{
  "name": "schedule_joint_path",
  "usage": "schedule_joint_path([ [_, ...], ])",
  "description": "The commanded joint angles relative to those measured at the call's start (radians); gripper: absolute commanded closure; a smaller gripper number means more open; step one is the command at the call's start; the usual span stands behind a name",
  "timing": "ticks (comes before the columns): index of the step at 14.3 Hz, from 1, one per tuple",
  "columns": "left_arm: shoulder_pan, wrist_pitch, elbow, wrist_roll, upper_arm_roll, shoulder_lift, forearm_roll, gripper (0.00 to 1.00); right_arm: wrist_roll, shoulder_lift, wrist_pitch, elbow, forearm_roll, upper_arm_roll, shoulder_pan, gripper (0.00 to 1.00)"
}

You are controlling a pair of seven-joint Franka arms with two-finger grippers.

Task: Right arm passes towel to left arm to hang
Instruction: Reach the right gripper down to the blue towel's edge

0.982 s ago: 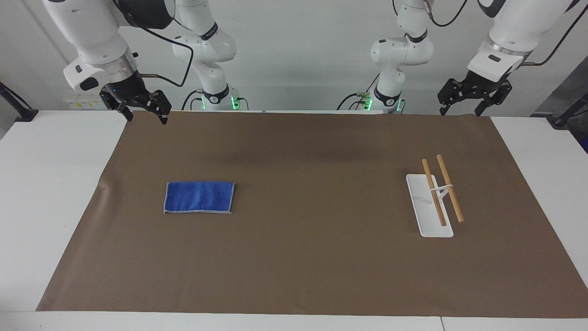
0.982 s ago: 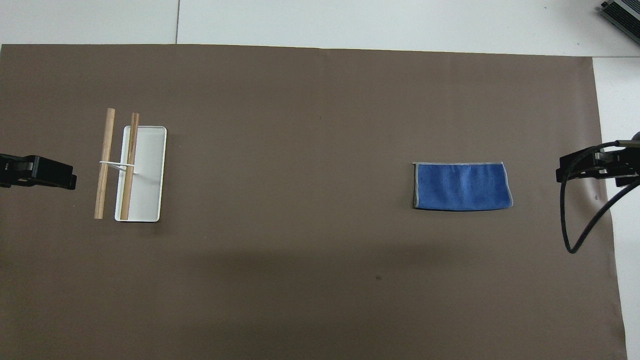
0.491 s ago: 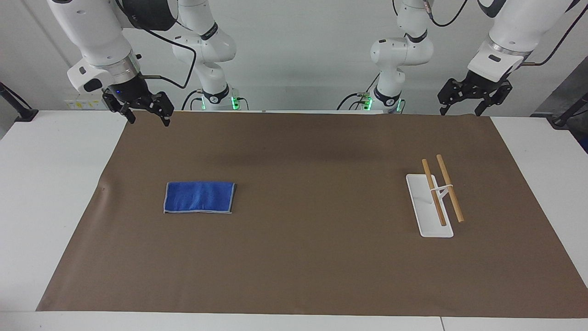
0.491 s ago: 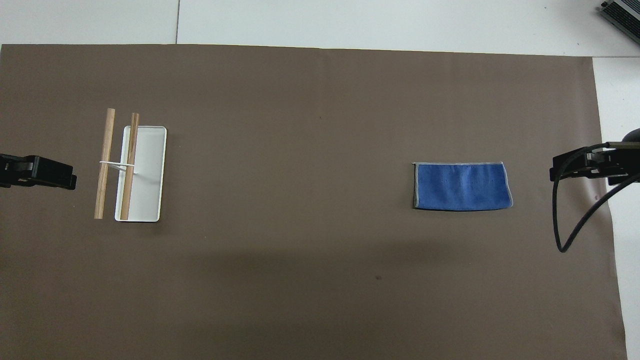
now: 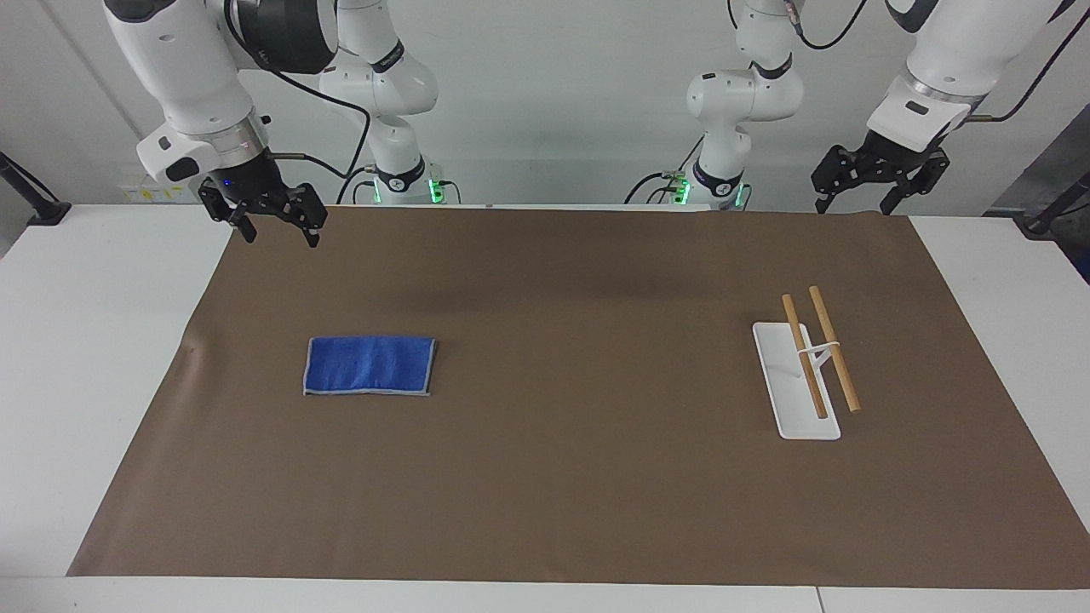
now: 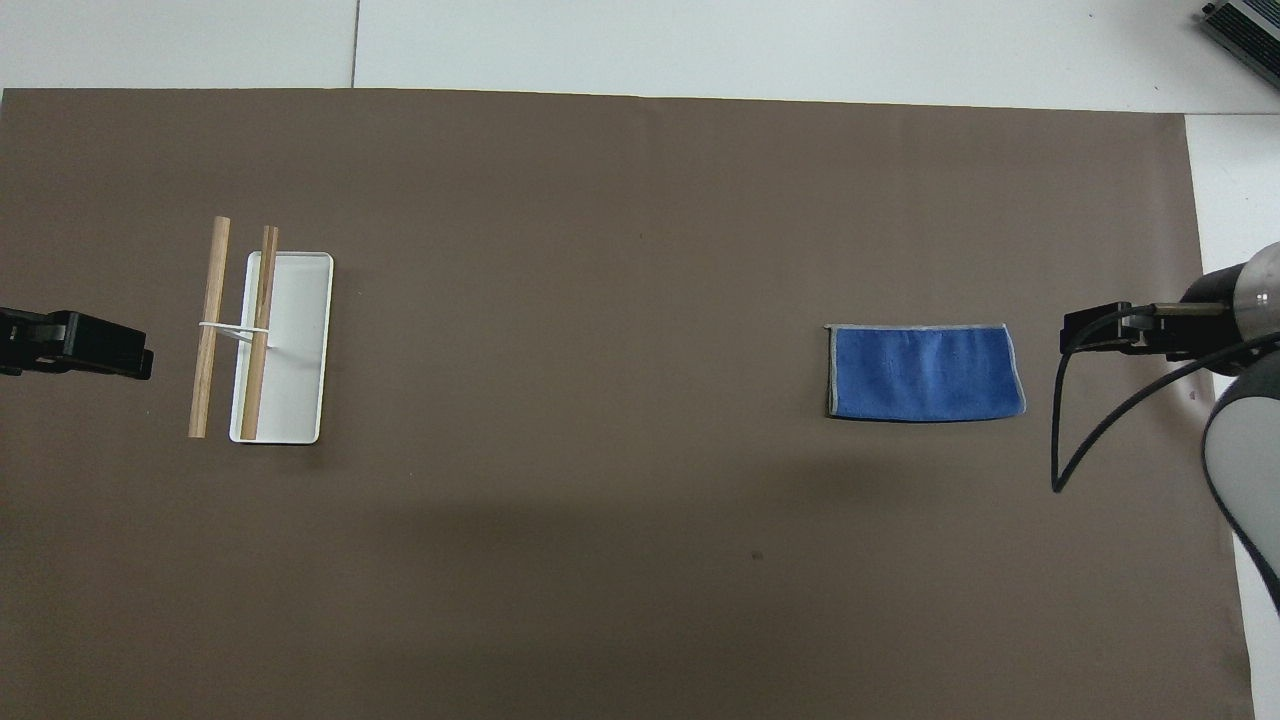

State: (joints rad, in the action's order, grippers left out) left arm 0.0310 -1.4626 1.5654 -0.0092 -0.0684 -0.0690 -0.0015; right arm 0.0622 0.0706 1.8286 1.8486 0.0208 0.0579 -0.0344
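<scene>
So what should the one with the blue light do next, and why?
Probably carry the right pincer over the towel and lower it. The pincer is open and empty, raised above the mat's edge, and the towel lies flat and untouched. The left pincer waits.

A white rack (image 5: 788, 387) with wooden rods stands on brown paper (image 5: 579, 477).

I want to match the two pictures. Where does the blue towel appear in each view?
Facing view: the towel lies flat at middle left, on the brown mat.
Overhead view: the towel lies at middle right.
Shared landmark: the white rack with two wooden rods, toward the left arm's end.
</scene>
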Motion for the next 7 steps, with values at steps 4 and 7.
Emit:
schedule_joint_path([
  [4,-0.005,0.01,0.01,0.005,0.001,-0.009,-0.003,0.0,-0.005,-0.041,0.312,0.263,-0.016,-0.006,-0.016,0.0],
  [7,-0.005,0.008,0.01,0.005,0.001,-0.011,-0.003,0.0,-0.008,-0.106,0.475,0.326,-0.018,-0.006,-0.039,0.0],
])
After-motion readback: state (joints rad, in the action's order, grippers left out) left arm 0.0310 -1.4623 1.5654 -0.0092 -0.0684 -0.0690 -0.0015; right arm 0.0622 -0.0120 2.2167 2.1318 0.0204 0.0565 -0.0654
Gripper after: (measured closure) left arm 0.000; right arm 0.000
